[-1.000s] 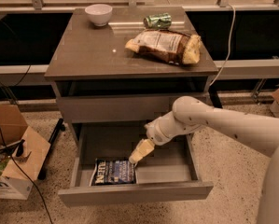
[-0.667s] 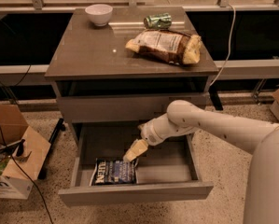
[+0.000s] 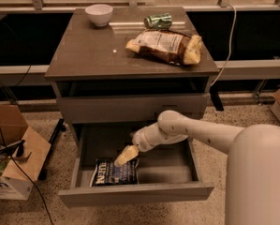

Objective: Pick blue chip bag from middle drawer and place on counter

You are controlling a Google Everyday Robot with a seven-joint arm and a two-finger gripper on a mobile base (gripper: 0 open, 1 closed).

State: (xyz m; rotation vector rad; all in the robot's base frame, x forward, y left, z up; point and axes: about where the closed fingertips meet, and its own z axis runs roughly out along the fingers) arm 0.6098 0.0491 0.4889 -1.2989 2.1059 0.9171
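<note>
So the gripper (image 3: pixel 119 161) has slid left and down in the middle drawer (image 3: pixel 144 192), tip now over the blue chip bag (image 3: pixel 112 174); can't tell if it's open.

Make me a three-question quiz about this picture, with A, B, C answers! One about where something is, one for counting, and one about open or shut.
1. Where is the blue bag?
A. on the floor
B. in the lowest drawer
C. in a cardboard box

2. How many things lie on the counter?
A. one
B. five
C. three

3. The lowest drawer is:
A. pulled open
B. shut
C. taken right out

Answers:
1 B: the blue bag lies flat inside the lowest drawer, with the gripper just above it.
2 C: a bowl, a can and a brown bag are up there.
3 A: it sticks out from the cabinet and you can see its inside.
</note>
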